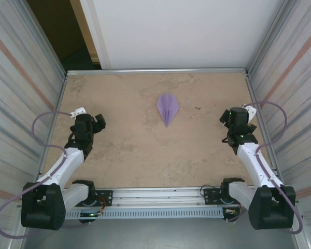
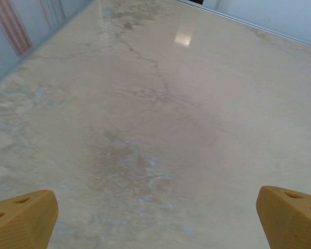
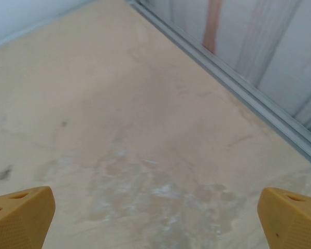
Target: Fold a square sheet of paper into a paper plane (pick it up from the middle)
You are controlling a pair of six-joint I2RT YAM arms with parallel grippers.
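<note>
**Plane lying alone, both hands open and away from it**

The plane (image 1: 167, 108) is lying flat on the worktop (image 1: 135, 150), toward the far middle, with its pointed nose aiming at the near edge. Nothing is touching it. The left hand (image 1: 97, 121) is hanging well to the plane's left and a little nearer the bases. The right hand (image 1: 229, 117) is hanging well to its right at about the same depth. The plane is sitting between them, apart from both.

In the left wrist view the yellow fingers (image 2: 22, 218) are standing wide apart with bare worktop between them, so that hand is open and holding nothing. The right wrist view is showing its fingers (image 3: 20, 215) spread just as wide over bare worktop, open and gripping nothing.
</note>
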